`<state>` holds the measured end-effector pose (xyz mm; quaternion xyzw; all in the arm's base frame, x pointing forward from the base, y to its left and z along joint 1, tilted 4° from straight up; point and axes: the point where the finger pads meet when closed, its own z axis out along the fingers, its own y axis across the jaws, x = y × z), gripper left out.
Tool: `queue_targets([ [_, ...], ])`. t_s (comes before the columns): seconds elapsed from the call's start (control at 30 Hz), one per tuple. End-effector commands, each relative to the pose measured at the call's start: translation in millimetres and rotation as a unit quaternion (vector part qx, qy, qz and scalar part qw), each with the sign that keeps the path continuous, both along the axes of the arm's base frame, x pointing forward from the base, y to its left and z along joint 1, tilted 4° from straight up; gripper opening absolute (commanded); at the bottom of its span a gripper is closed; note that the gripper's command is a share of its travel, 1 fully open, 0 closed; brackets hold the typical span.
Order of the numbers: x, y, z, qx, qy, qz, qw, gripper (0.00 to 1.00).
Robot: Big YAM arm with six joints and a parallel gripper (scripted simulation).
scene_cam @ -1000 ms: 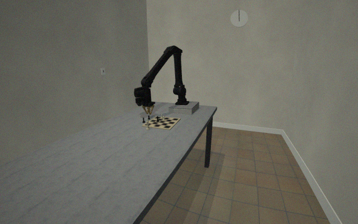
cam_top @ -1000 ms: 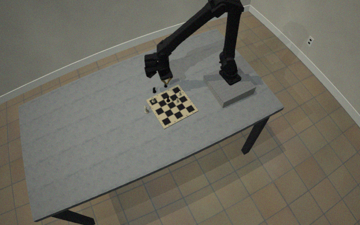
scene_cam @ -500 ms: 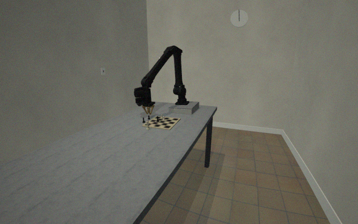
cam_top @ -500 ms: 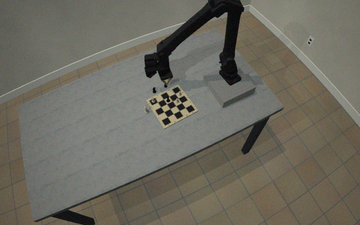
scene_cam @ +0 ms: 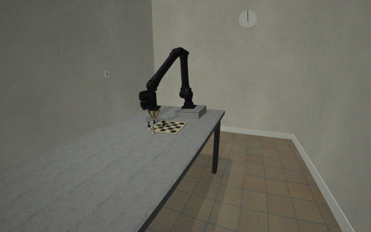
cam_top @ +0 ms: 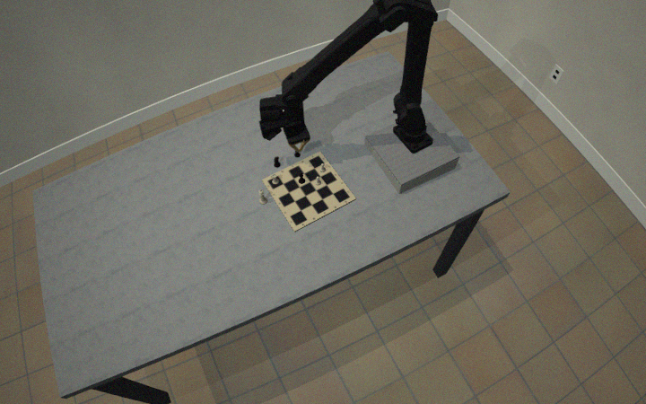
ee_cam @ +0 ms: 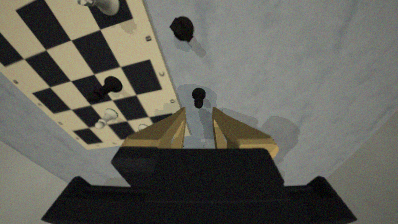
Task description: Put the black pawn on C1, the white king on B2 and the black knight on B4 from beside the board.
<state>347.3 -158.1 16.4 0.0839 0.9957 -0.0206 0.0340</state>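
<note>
The black pawn stands on the table beside the board. My gripper is partly open and empty, pointing down above the pawn. The pawn shows in the wrist view just beyond the gap between the fingertips. The black knight stands upright on the table, farther along the same side. The white king stands beside the board's adjacent edge and is outside the wrist view.
On the board stand a black piece and three white pieces, one near a corner and two closer together. The arm's base stands on a grey block.
</note>
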Motion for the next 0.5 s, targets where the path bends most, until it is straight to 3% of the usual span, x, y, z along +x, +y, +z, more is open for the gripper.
queue_targets([
  [0.0,8.2,-8,-4,-0.005,-0.006,0.001,1.000,0.32],
  [0.3,2.6,-6,-26,-0.002,0.001,0.002,1.000,0.32],
  [0.47,10.0,-10,-27,-0.005,-0.006,0.001,1.000,0.32],
])
